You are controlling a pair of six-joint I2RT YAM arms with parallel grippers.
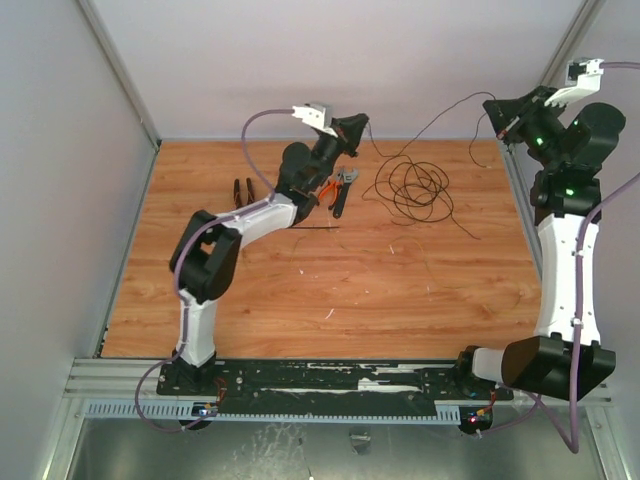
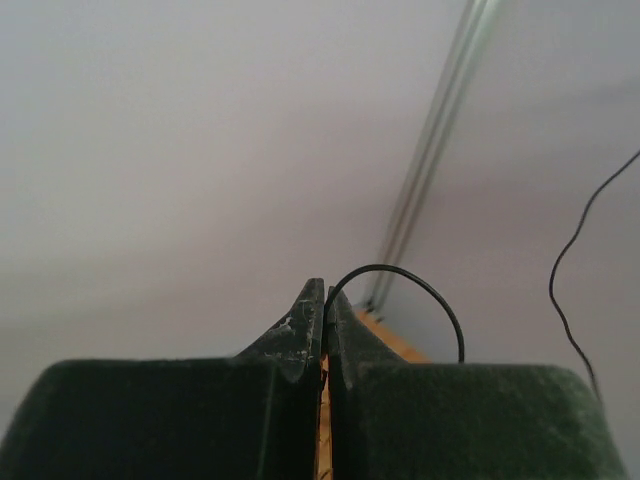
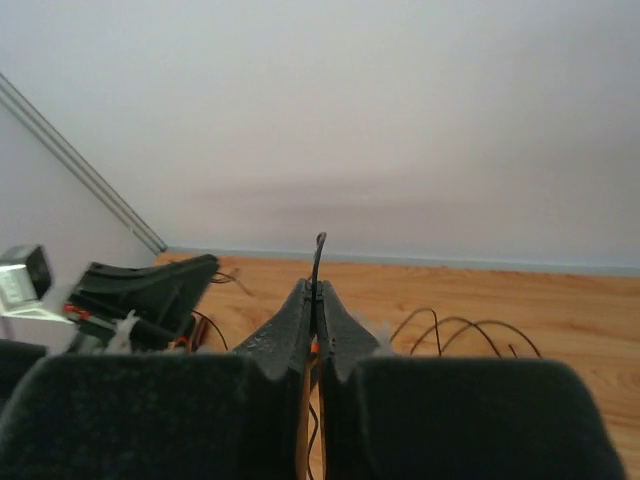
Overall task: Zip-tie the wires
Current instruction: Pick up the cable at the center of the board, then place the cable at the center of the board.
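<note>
A wood-grain tabletop [image 1: 330, 290] is boxed in by plain, pale walls: a back wall [image 1: 350, 60], a left wall [image 1: 50, 200] and a right wall [image 1: 622, 25]. Thin aluminium posts [image 1: 120, 70] mark the back corners. A slotted metal rail [image 1: 130, 375] edges the near side, with grey sheet metal [image 1: 300, 450] below. The light is soft and even.

Overhead camera: fixed high, behind the arm bases and on the near side of the wires [image 1: 415, 188]. It faces down and forward from far off, with the whole bench [image 1: 330, 290] in frame.

Left wrist camera: close behind the left gripper [image 2: 325, 305], tilted up and away from the wires' coil, onto wall and corner post.

Right wrist camera: close behind the right gripper [image 3: 315, 300], high and tilted down, facing across the bench toward the wires. Coil, bench and left gripper also appear in the overhead view.
</note>
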